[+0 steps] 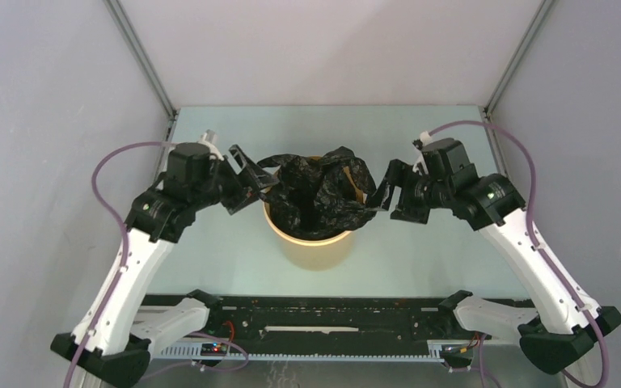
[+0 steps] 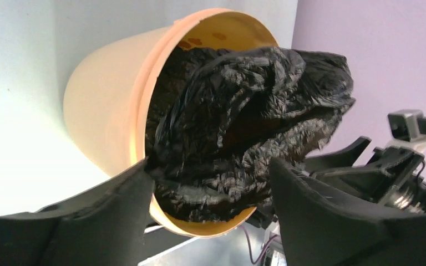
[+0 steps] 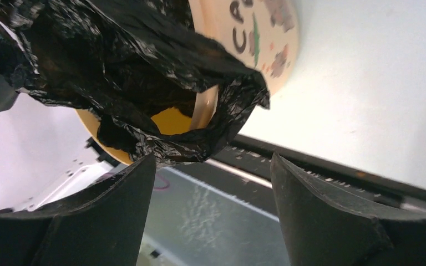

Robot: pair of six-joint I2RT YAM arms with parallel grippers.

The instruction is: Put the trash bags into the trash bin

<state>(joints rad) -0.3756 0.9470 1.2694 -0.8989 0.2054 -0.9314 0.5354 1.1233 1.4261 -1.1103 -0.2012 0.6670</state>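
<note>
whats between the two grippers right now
The bin, with the bag spread over its mouth, sits between the left gripper and right gripper, in the top view.

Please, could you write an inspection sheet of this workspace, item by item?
Surface: pale, smooth table, well lit.
Job's things: black trash bag crumpled in the mouth of the tan bin, partly hanging over its rim.
Clutter: nothing seen.
Grippers: left gripper and right gripper both open, one at each side of the bin, neither holding the bag.
Cables: a purple cable loops along each arm; thin wires at the near edge.
Surroundings: plain grey walls with metal frame posts.
</note>
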